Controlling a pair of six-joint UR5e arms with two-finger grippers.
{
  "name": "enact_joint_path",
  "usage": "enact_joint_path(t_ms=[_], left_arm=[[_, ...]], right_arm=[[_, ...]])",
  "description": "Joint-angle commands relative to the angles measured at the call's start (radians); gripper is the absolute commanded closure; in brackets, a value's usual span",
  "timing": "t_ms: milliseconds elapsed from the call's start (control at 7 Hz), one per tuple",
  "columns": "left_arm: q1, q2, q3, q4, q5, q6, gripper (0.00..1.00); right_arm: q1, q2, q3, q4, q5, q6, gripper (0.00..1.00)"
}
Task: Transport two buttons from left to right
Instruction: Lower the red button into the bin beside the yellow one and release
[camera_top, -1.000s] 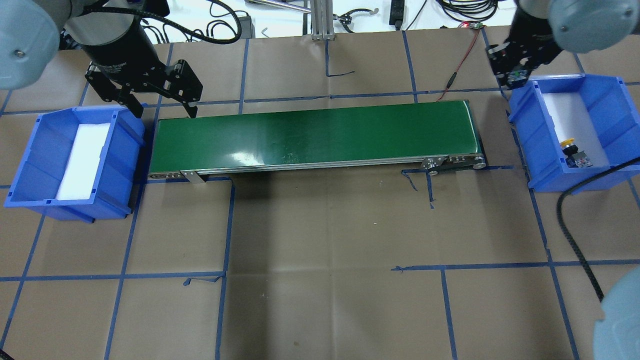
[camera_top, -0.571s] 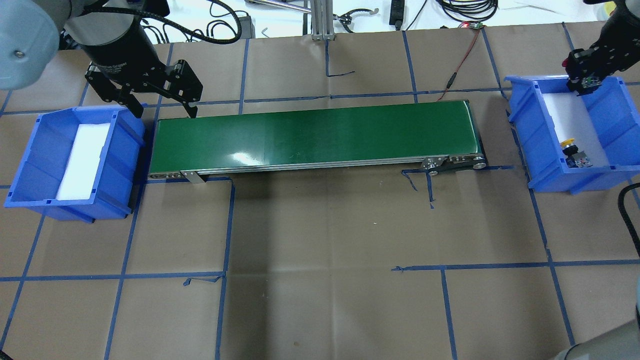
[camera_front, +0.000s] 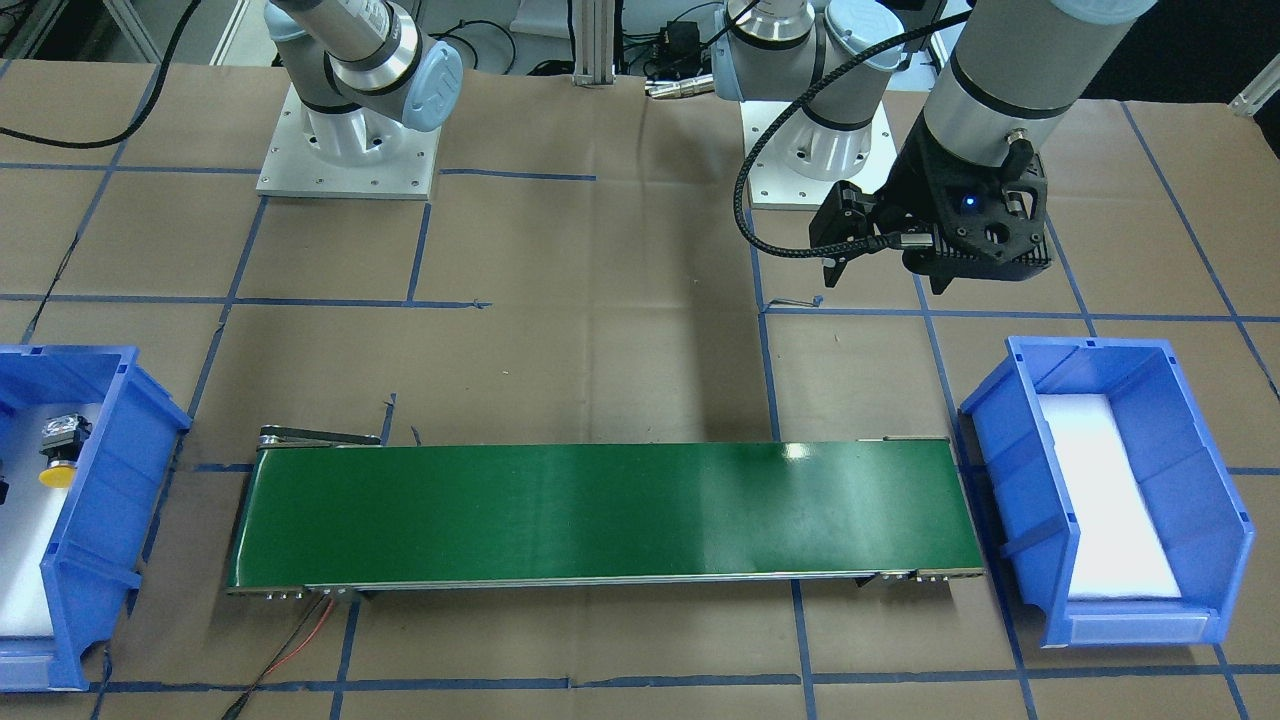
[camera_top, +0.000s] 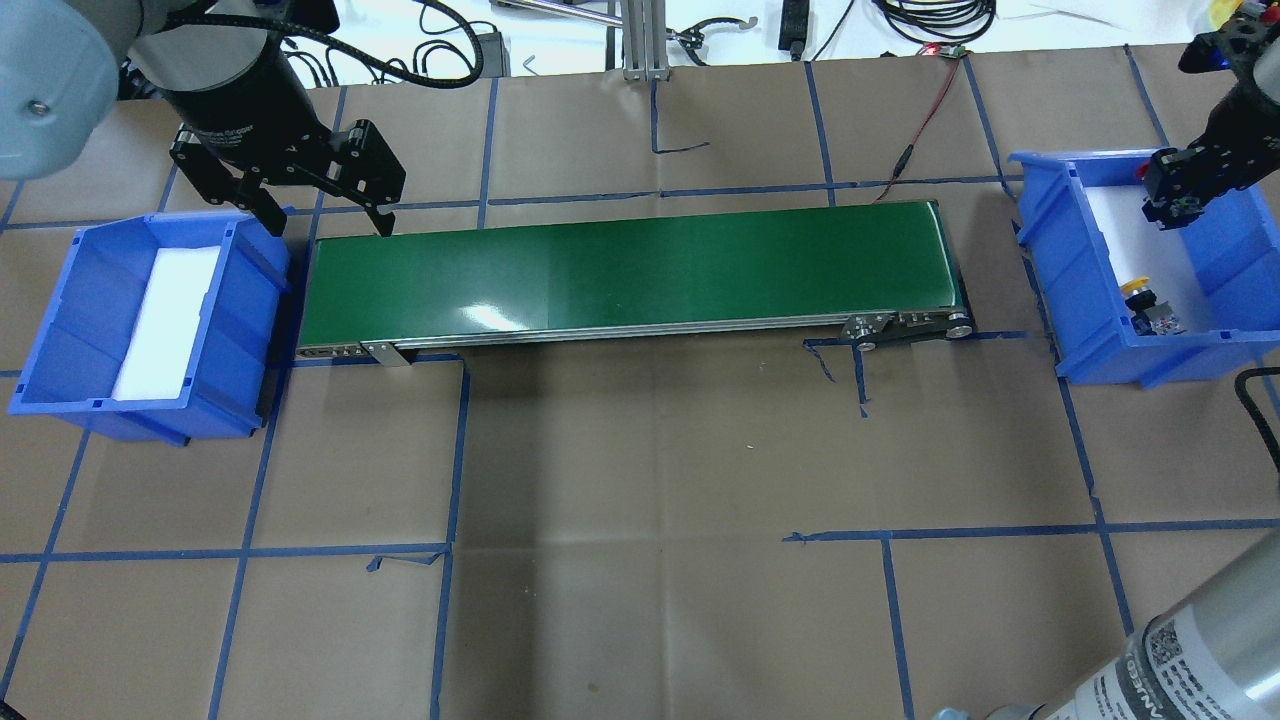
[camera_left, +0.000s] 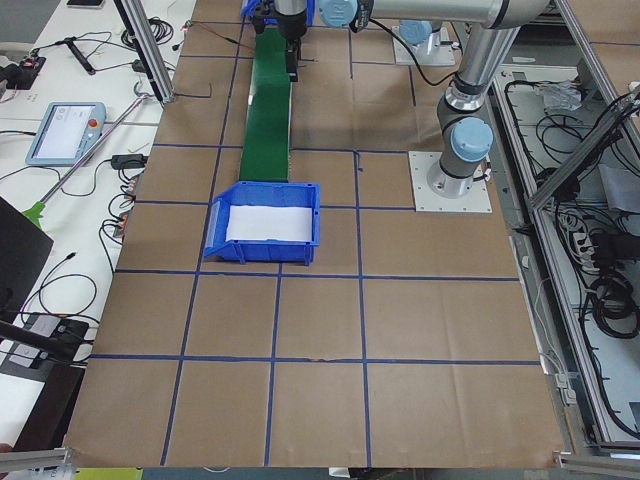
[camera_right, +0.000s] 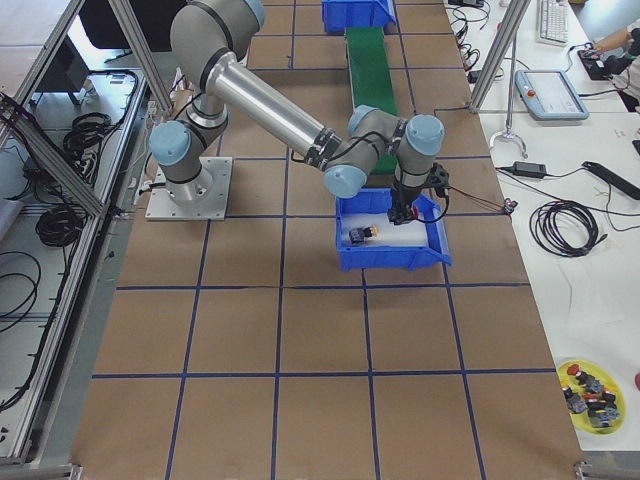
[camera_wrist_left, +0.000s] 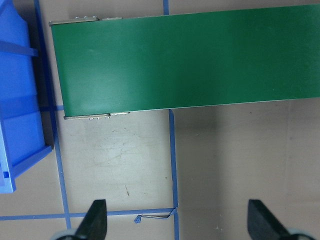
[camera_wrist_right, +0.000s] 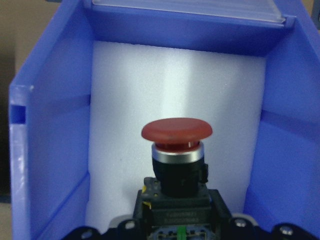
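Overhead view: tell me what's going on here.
The right pincer holds the red button over the right bin, where the yellow button already lies. The left pincer hangs open by the belt at its left end, holding nothing. The belt and the left bin carry no buttons.

Right end effector hangs over right bin; yellow button inside.

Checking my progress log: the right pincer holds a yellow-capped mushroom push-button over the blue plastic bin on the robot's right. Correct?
Not quite. The mushroom push-button in the right pincer has a red cap, not yellow; the right wrist view shows it clearly. It is indeed held over the blue plastic bin, where the yellow-capped push-button already lies.
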Motion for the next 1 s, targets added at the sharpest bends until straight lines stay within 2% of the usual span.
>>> enact_joint_path(t_ms=[0, 429, 857], left_arm=[[0.0, -0.001, 0.0, 0.0, 0.0, 0.0, 0.0], [0.0, -0.001, 0.0, -0.002, 0.0, 0.0, 0.0], [0.0, -0.001, 0.0, -0.002, 0.0, 0.0, 0.0]], right_arm=[[0.004, 0.055, 0.002, -0.048, -0.003, 0.008, 0.97], [0.038, 0.109, -0.007, -0.052, -0.005, 0.025, 0.97], [0.038, 0.117, -0.013, -0.066, -0.007, 0.029, 0.97]])
